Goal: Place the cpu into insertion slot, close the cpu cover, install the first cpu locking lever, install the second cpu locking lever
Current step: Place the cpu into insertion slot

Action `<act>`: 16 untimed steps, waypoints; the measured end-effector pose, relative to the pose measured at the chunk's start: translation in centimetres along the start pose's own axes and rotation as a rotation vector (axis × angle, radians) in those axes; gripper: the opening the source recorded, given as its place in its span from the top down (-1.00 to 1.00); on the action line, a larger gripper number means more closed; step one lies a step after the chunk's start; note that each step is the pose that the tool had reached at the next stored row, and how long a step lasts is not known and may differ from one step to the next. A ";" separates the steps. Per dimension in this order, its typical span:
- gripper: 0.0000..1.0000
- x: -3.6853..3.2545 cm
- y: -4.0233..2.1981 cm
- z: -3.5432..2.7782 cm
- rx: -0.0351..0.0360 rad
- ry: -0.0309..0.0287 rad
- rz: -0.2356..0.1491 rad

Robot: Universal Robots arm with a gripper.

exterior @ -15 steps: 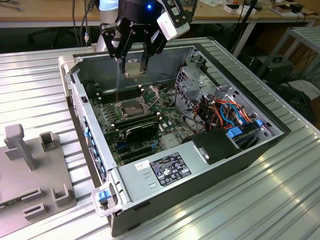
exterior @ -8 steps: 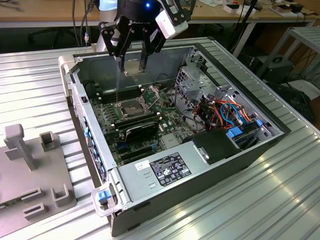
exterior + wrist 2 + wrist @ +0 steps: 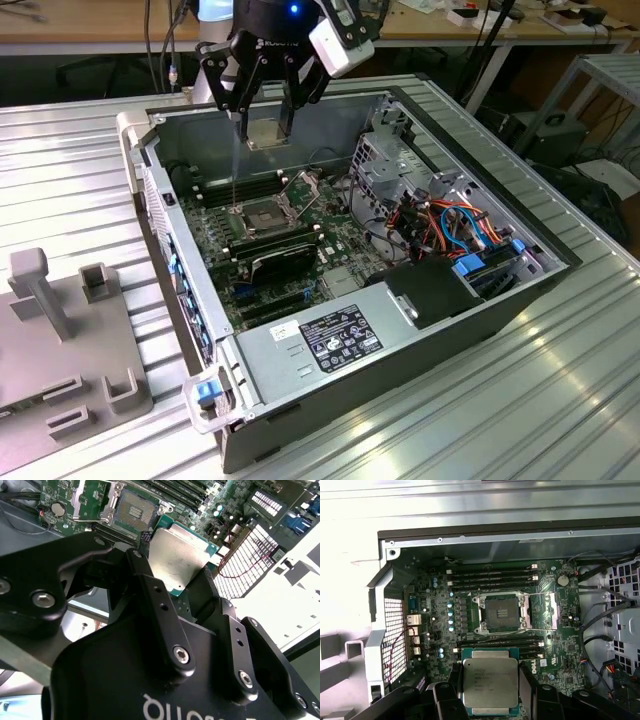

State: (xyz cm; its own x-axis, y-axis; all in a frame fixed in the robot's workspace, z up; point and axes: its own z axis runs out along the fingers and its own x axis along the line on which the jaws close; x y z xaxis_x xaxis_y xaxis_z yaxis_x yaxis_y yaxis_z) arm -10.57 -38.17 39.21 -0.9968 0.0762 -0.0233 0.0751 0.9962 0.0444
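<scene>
Silvery square cpu [image 3: 490, 685], green-edged, smudged face

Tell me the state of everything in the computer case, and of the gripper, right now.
cpu: held up between the jaws, not seated.
gripper: jaws shut on the cpu.
insertion slot: empty, uncovered.
cpu cover: open, lying beside the slot.
computer case: side open, inside exposed.

Unreadable small print on the cpu [image 3: 490, 685] and the power-supply label [image 3: 333, 341]
</scene>
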 end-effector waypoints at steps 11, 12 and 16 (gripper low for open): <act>-0.09 0.00 0.00 0.01 0.0024 -0.0047 0.105; -0.09 0.00 0.00 0.01 0.0026 -0.0051 0.115; -0.09 0.00 0.01 0.01 0.0028 -0.0053 0.120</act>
State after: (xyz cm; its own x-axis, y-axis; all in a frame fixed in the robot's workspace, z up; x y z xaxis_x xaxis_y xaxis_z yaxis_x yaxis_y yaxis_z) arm -10.57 -38.16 39.20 -0.9804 0.1955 -0.0233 0.1944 0.9799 0.0444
